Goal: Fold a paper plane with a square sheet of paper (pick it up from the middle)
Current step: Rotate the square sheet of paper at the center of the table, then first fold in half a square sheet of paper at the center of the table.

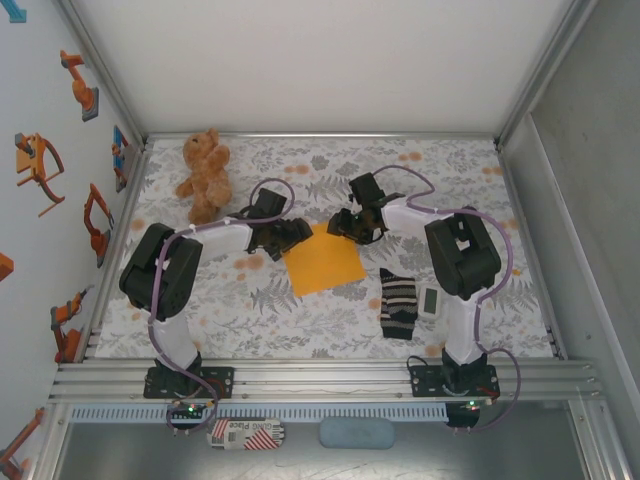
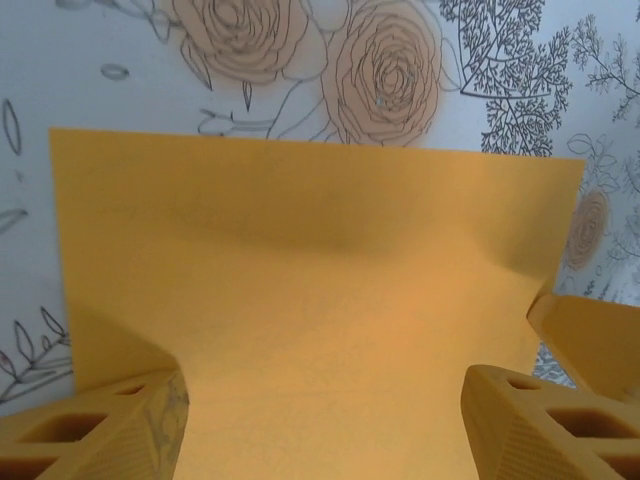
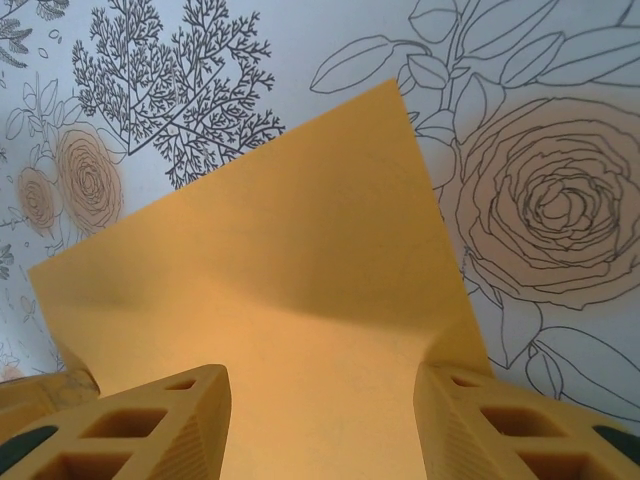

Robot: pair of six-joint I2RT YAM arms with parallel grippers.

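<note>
Quick status on the fold: we're basically at step 0. The square sheet of paper point(image 1: 324, 260) lies on the flowery tablecloth point(image 1: 450, 180) in the middle of the table, between the 2 arms, turned a bit so 1 corner points away from the bases. We see no crease on it anywhere, no folded corner, nothing that looks like a paper plane yet.

The left gripper point(image 1: 283, 236) sits at the sheet's far-left edge and the right gripper point(image 1: 357, 224) at its far-right corner. In each wrist view the orange fingers point(image 2: 100, 430) stand well apart with the paper running between them, so we read both sets of jaws as partly open and straddling the sheet, not clamped on it. The right one's fingers point(image 3: 150, 425) look a touch closer together than the left's. Whether the tips actually touch the paper we can't tell.

1 thing we do notice: the paper has a soft hump with a shadow under it between the fingers in both wrist views, so it isn't lying dead flat there. It's a ripple, not a fold.

The teddy bear point(image 1: 205, 172), the striped sock point(image 1: 398, 303) and the small white device point(image 1: 431, 300) are all off to the sides, apart from the sheet.

So what's left, in our judgement: getting a real hold on the sheet, the centre crease, the nose folds, the wings. Pretty much everything.
</note>
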